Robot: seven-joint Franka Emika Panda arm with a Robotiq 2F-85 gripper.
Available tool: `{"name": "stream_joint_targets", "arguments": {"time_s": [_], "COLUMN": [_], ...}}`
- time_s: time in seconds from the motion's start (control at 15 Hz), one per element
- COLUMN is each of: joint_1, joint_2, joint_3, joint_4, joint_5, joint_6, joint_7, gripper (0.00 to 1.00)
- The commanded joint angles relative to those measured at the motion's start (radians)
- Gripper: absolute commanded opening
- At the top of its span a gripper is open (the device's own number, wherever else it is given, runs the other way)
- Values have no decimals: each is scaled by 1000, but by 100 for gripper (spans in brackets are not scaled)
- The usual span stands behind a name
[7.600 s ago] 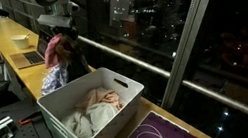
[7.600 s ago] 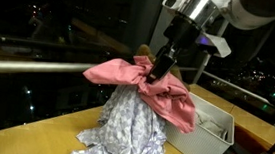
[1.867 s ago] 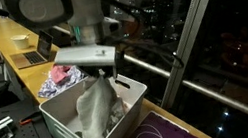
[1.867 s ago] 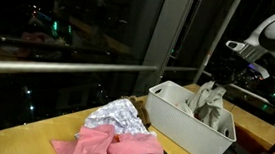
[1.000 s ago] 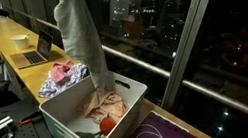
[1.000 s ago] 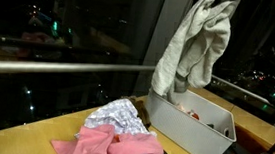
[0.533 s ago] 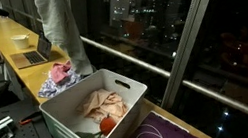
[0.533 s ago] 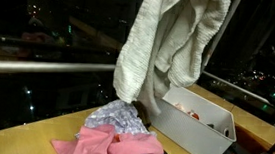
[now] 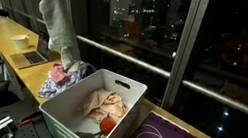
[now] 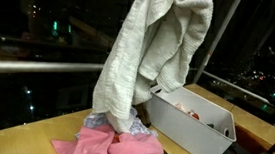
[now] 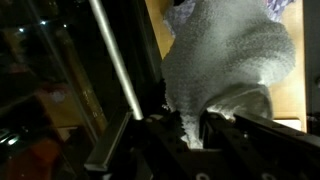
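Tabletop of pale wood is seen far beneath the claw. A grey towel is pinched in the claw's closed fingers and hangs straight down from it. A white bin with laundry inside is set below and to one side. Directly under the claw is a heap of clothes, topped by a pink cloth; whether the towel's end touches it cannot be told.

— How does the towel look?
— Pale grey terry, bunched at the top, hanging long in loose folds.
— And where?
— In the air, its lower end at the pink clothes beside the bin; whether it touches them is unclear.
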State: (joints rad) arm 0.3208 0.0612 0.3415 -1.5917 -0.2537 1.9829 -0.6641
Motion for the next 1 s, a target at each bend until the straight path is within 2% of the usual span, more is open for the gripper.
{"name": "stream_joint_targets", "arguments": {"time_s": [0.0, 0.07, 0.13, 0.2, 0.47, 0.73, 0.8, 0.93], "joint_1": [-16, -21, -26, -34, -78, -144, -160, -189], "joint_2": [-25, -41, -52, -69, -132, -195, -198, -180], "joint_3": [-22, -27, -33, -40, -82, -175, -199, -244], "joint_4": [-63, -91, -115, -147, -260, -402, -428, -479], "joint_5": [5, 6, 10, 18, 55, 135, 156, 182], "joint_6": [0, 4, 8, 18, 48, 118, 142, 216], "joint_7": [-6, -4, -7, -12, -32, -91, -112, -150], "gripper": [1, 30, 31, 36, 66, 94, 99, 100]}}
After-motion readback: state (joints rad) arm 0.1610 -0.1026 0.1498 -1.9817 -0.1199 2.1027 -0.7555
